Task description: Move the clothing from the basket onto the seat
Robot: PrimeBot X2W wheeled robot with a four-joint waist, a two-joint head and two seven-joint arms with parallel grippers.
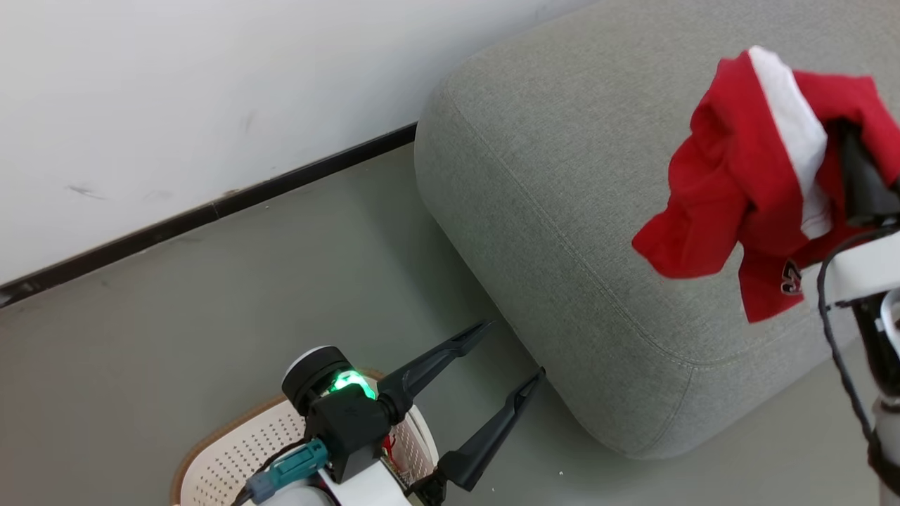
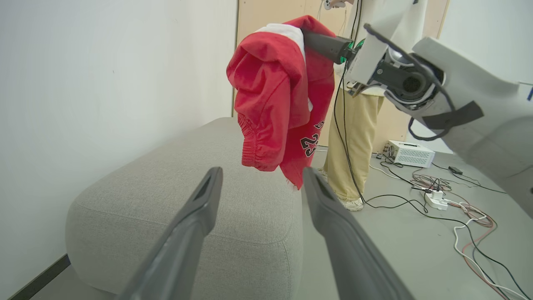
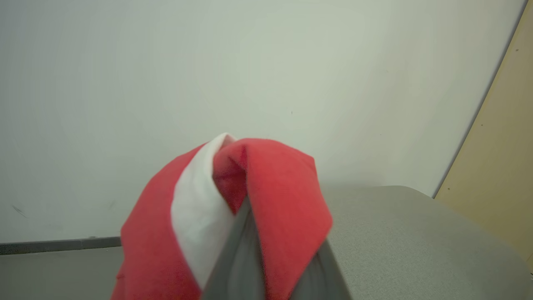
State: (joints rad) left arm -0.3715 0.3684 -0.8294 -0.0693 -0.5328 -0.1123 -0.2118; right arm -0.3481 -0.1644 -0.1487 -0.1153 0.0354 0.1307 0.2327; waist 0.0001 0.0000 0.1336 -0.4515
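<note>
Nearest me, my left claw (image 1: 515, 348) stands wide open and empty at the basket (image 1: 235, 457), just beside a corner of the seat (image 1: 562, 176). My right claw (image 2: 310, 39) is clamped on the clothing (image 1: 731, 190), which hangs clear above the seat. Beyond the seat stand a person (image 2: 354, 137) and floor cables (image 2: 437, 196).

The white left arm's (image 1: 369, 492) end effector (image 1: 515, 348) is black.
</note>
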